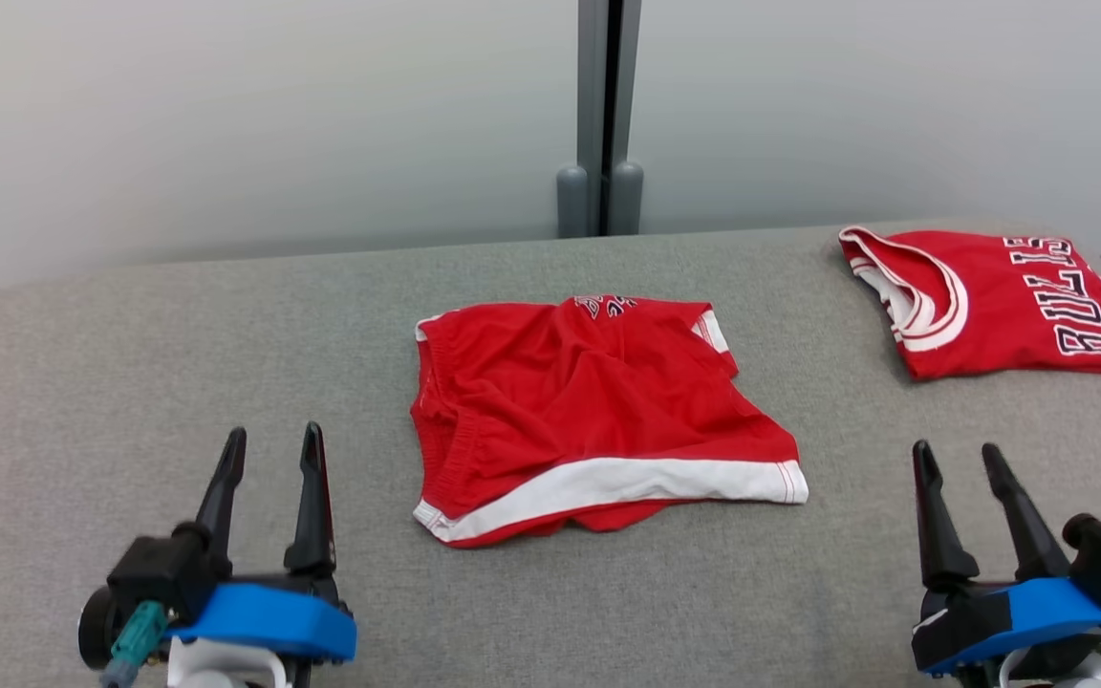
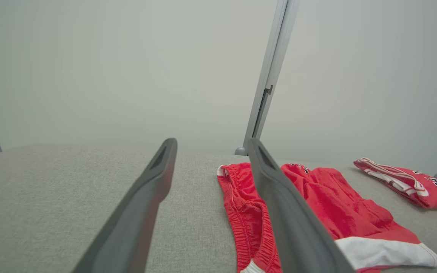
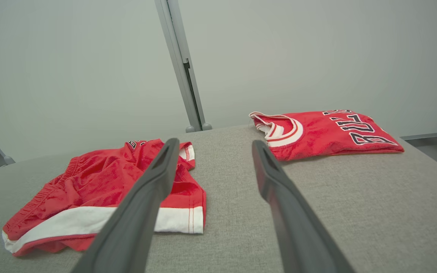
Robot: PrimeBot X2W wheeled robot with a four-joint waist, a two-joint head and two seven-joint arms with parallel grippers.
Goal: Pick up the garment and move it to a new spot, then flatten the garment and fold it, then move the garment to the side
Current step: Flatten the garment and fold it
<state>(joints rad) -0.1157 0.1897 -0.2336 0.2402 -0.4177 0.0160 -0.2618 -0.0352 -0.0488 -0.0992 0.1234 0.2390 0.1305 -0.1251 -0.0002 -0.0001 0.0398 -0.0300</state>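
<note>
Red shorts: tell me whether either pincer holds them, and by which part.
Nothing is held: the left pincer and right pincer are open, apart from the red shorts.

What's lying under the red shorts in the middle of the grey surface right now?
The red shorts rest on the grey padded surface. A lower red layer of their own fabric peeks out below the white band. Whatever sits beneath the crumpled middle is covered.

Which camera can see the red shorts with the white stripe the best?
The head view: the red shorts lie whole on the grey surface, nothing in front. In the left wrist view a dark finger crosses them; in the right wrist view another finger hides part.
</note>
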